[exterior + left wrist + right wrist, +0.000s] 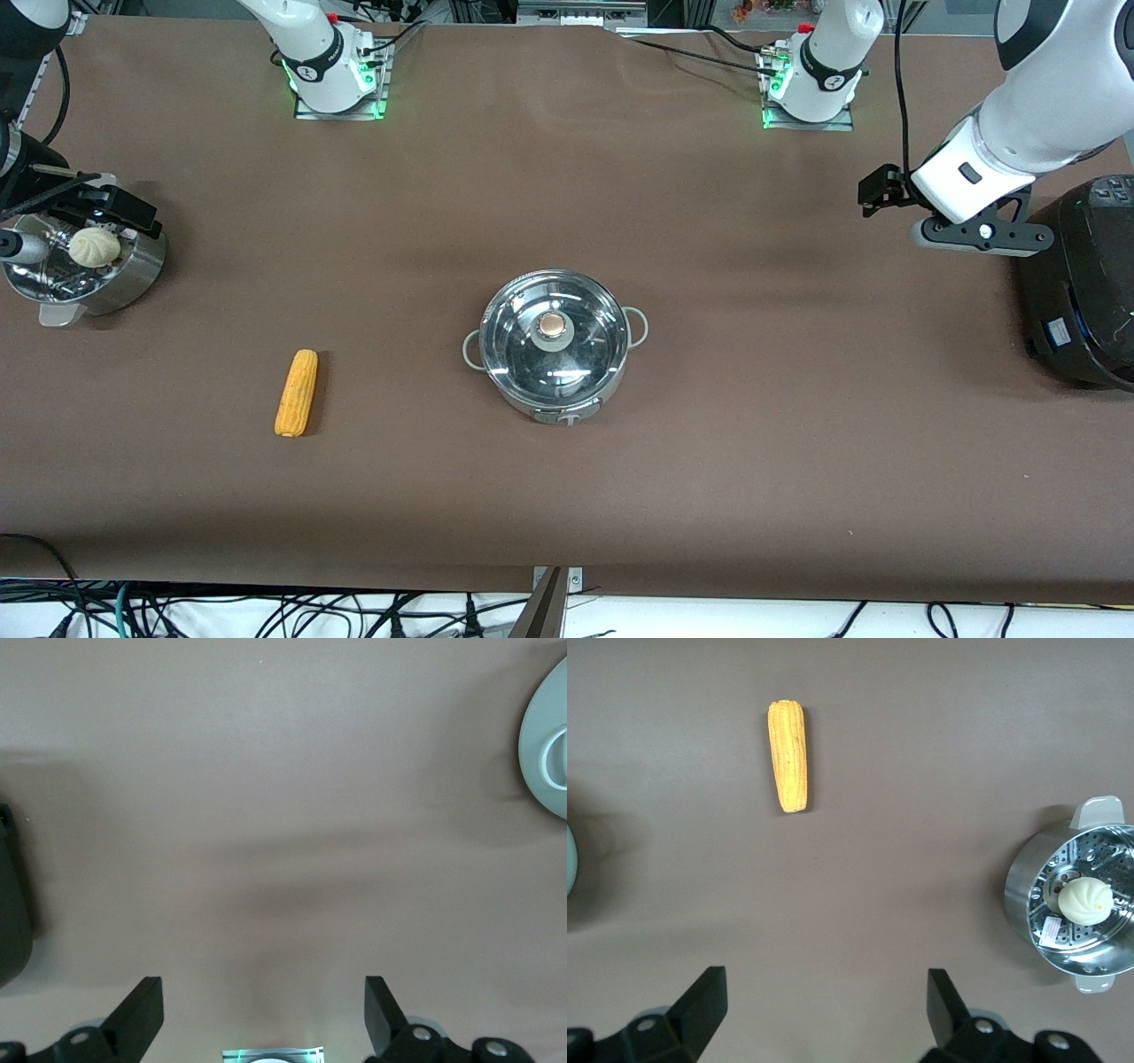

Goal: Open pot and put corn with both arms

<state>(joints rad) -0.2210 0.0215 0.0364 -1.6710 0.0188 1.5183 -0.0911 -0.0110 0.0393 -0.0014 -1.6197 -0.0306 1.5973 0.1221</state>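
Observation:
The pot [554,341] stands at the middle of the table with its glass lid on, and the copper-topped knob [554,326] is at the lid's centre. The corn [297,392] lies on the table toward the right arm's end, a little nearer the front camera than the pot. It also shows in the right wrist view [788,755]. My right gripper [133,213] is open and empty high above the table beside the steamer; its open fingers frame bare table in its wrist view [827,1005]. My left gripper [879,190] is open and empty [263,1005] beside the black cooker.
A perforated steel steamer [133,275] holding a white bun [94,246] stands at the right arm's end and shows in the right wrist view [1028,904]. A big black cooker [1076,292] stands at the left arm's end. Cables hang below the table's front edge.

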